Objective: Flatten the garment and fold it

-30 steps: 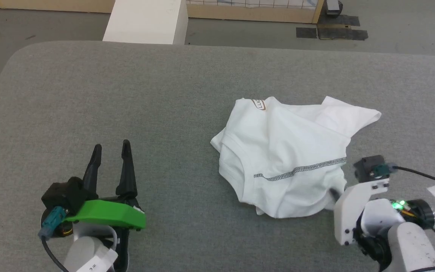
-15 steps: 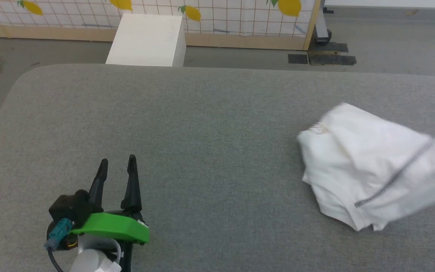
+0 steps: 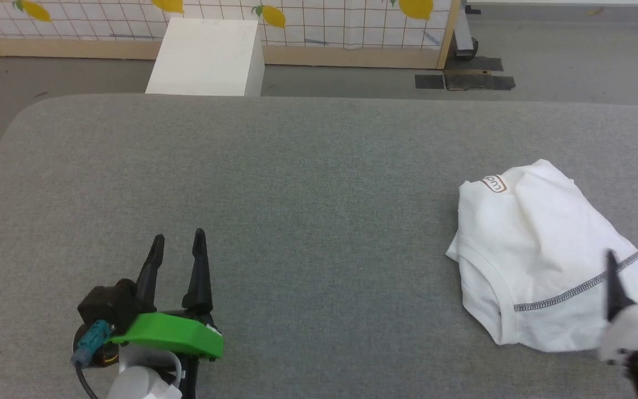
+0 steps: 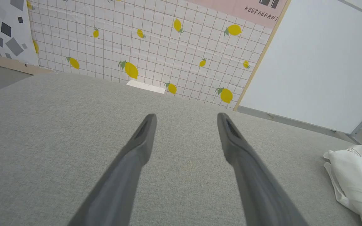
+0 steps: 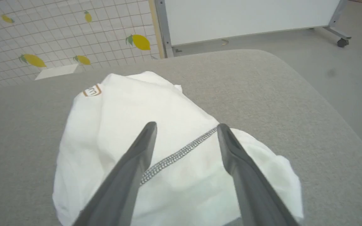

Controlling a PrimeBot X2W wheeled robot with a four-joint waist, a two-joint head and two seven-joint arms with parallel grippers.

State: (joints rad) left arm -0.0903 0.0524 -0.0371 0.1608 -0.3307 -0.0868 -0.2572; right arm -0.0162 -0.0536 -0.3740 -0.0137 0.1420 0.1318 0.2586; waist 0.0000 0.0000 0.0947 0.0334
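Observation:
The garment (image 3: 535, 260) is a white crumpled heap with a dark grey zigzag seam, lying at the right of the grey padded table (image 3: 297, 183). It also shows in the right wrist view as the garment (image 5: 121, 125) under the fingers, and at the right edge of the left wrist view as the garment (image 4: 357, 175). My right gripper (image 3: 636, 266) hangs over its near right part, open, fingers apart with nothing between them. The same right gripper (image 5: 185, 127) straddles the seam from above. My left gripper (image 3: 178, 241) rests open at the lower left, far from the cloth, and stands as the left gripper (image 4: 185, 117) over bare table.
A white rectangular box (image 3: 208, 55) stands on the floor beyond the table's far edge. Behind it runs a lemon-patterned grid wall (image 3: 324, 16). Dark floor patches (image 3: 463, 80) lie at the far right. The table's rounded right corner (image 5: 281, 66) is close to the garment.
The head camera has tilted and turned, shifting the picture. The garment was dragged to the right of the table and bunched up. My right gripper, shut on it before, has let go and opened.

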